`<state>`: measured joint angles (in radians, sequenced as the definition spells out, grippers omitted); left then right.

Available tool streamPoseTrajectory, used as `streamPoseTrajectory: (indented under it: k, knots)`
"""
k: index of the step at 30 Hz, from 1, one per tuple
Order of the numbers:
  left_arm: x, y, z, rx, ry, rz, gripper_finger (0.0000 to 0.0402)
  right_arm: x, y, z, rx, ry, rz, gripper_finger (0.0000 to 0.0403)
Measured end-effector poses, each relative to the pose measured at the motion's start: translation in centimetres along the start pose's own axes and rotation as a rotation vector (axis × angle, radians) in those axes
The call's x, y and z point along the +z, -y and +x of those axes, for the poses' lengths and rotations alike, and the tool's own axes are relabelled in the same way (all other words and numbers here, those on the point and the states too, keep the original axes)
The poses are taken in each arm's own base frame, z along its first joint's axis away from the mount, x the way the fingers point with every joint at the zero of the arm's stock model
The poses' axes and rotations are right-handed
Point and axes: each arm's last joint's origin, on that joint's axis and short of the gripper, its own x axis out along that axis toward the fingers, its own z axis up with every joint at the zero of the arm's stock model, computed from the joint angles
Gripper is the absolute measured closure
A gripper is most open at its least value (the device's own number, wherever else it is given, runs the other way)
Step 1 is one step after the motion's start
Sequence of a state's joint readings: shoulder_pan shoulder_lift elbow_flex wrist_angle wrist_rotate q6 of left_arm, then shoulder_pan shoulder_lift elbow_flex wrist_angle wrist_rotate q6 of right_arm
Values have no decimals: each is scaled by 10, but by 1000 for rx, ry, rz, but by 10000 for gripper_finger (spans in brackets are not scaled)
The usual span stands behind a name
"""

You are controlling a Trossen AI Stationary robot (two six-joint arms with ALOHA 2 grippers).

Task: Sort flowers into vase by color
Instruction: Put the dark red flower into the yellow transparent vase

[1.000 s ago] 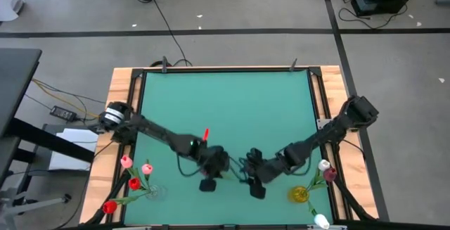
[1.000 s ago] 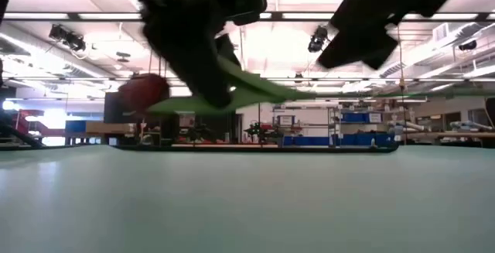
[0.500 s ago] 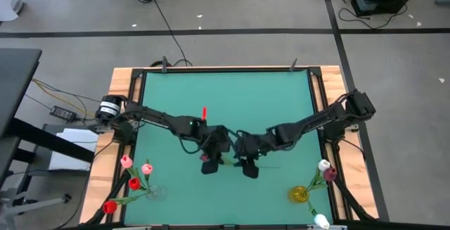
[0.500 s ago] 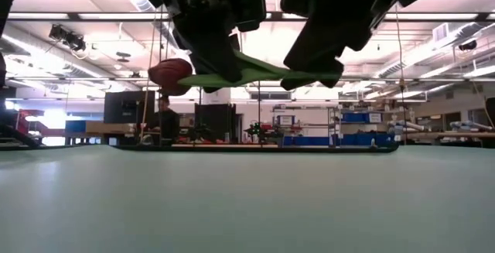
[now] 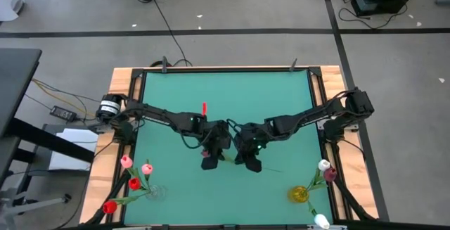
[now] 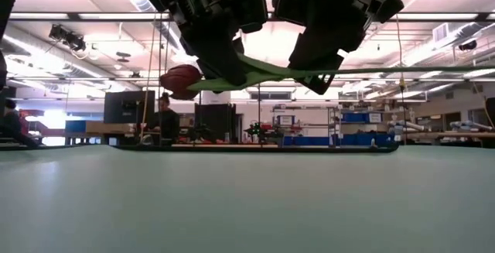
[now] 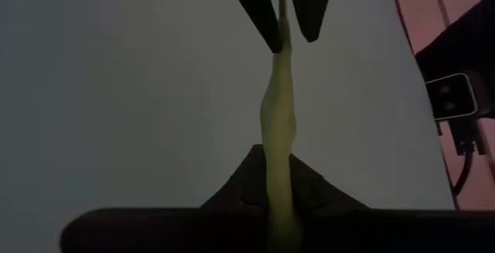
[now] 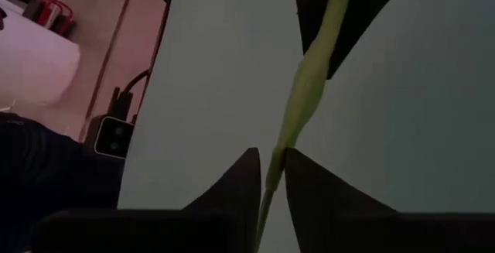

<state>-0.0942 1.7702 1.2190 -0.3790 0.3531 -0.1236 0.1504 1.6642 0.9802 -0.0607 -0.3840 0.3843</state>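
Observation:
A red flower (image 6: 182, 79) with a long green stem (image 6: 263, 71) hangs level above the green table, its head toward the table's left. The head (image 5: 204, 109) also shows in the high view. My left gripper (image 5: 211, 149) is shut on the stem just behind the head. My right gripper (image 5: 246, 154) stands close beside it on the right, partly open around the same stem. The stem's free end (image 6: 464, 69) runs on toward the right. My left gripper pinches the stem (image 7: 280, 183) between its two fingers, on the stretch nearest the head. The fingers lie across the stem, which is lifted clear of the table and about level. My right gripper has the stem (image 8: 272, 168) between its two fingers, a little farther along toward the free end. These fingers also lie across it.
A clear vase (image 5: 155, 191) with red and pink flowers stands at the near left. A yellow vase (image 5: 300, 193) with a white and a dark flower stands at the near right. Another white flower (image 5: 321, 221) in it leans out toward the near edge. A wooden frame (image 5: 123, 82) borders the table.
Both grippers have gone toward the far edge, and the flower has risen and come level. My right gripper has moved left toward my left gripper and now has the stem between its fingers, where a second ago it stood apart from it.

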Motion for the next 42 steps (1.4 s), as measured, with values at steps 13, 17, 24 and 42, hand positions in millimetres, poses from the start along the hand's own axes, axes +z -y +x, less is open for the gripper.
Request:
streamPoseTrajectory:
  k: [13,17,24,42]
  knots:
    - [3,-10,-4,-16,20,-5,386,7,25,-12,57,-24,100,325]
    - [3,-10,-4,-27,18,-2,386,7,26,-13,102,-39,111,307]
    - [5,-10,-4,-30,37,-2,386,6,25,-14,145,-64,129,307]
    - [15,-3,-3,-40,132,6,386,0,25,-15,226,-146,102,392]
